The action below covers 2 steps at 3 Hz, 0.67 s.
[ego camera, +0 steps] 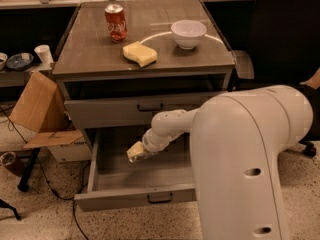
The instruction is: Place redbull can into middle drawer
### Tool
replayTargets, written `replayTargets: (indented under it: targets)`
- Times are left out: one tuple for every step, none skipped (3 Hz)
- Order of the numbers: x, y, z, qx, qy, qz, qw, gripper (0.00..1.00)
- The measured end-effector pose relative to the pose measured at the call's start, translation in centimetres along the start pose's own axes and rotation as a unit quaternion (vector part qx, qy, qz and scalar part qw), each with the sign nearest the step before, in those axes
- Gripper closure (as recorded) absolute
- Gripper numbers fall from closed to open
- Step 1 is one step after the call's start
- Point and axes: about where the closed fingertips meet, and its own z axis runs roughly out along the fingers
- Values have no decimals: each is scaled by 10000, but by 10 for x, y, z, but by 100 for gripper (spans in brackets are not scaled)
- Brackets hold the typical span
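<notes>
The middle drawer [131,199] is pulled open, and its grey floor shows. My gripper [136,152] is inside it, just above the floor at the left of centre. It is shut on the redbull can [144,157]. Only a small silver-grey part of the can shows under the pale fingers. My white arm [172,125] reaches down into the drawer from the right, passing in front of the upper drawer [115,112], which is closed.
On the cabinet top stand a red cola can [116,22], a yellow sponge [140,54] and a white bowl [188,33]. A cardboard box [37,104] leans at the left. A black chair [280,34] is at the right. My white body [250,164] fills the lower right.
</notes>
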Motion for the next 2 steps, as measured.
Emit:
replayTargets:
  targets:
    - [4, -5, 8, -121, 92, -71, 9999, 100]
    - [10, -11, 21, -119, 225, -244, 9994, 97]
